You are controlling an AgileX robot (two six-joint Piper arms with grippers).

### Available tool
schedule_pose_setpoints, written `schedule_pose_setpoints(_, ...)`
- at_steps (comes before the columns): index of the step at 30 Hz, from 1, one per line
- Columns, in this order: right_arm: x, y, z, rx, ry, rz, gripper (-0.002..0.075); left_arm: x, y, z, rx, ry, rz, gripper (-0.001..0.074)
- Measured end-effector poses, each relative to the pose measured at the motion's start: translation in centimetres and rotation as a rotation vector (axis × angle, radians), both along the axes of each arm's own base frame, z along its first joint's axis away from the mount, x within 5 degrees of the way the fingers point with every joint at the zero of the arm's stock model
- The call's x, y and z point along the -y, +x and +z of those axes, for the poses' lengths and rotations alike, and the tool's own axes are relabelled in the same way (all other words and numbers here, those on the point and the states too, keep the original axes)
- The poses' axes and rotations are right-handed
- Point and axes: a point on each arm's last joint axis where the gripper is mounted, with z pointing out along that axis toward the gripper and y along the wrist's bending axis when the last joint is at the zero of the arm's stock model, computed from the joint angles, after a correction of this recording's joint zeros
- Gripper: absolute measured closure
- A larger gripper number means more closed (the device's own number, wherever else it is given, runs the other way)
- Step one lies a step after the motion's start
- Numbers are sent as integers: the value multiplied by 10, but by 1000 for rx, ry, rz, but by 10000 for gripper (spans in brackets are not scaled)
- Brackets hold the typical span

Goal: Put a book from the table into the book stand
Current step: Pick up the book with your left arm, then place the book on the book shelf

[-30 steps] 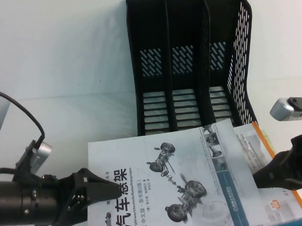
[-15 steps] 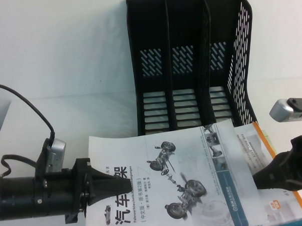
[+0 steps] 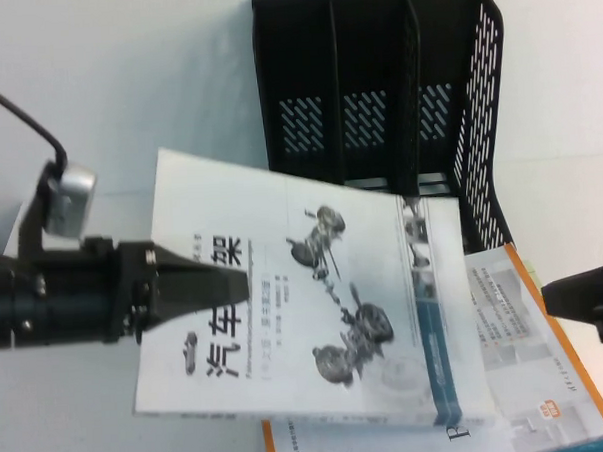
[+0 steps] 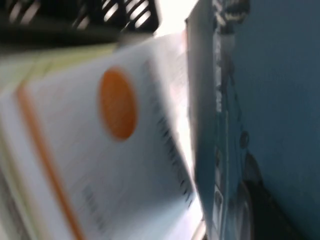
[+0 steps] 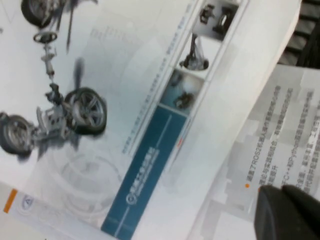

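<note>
Between its closed fingers the left gripper (image 3: pixel 229 286) holds the book (image 3: pixel 325 315) aloft — transport step; beyond lies the book stand (image 3: pixel 377 113). Right gripper (image 3: pixel 585 299), beside, unclear. Next: upend and align with a slot.

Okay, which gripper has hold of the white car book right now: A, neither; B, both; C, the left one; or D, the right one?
C: the left gripper is clamped on the book, which is raised off the orange-edged book, while the right gripper sits apart by the table's right edge.
</note>
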Motion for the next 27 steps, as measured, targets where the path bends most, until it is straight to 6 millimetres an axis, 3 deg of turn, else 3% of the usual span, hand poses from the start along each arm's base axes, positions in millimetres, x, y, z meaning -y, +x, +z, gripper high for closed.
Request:
schedule_pose_setpoints(6,4,-21,23,87,28,8,729,-7,-1,99,196,158,60,615)
schedule_pose_setpoints(12,4,-31,29,92,42,18,729,-23,8,171,258,342,275,615)
schedule_pose_setpoints(19,5,-32,28,68,43,15,729,-25,39,205,262,442,401,615)
schedule_pose_setpoints(27,7,-33,25,57,1,24,729,16,78,190,207,572,349,615)
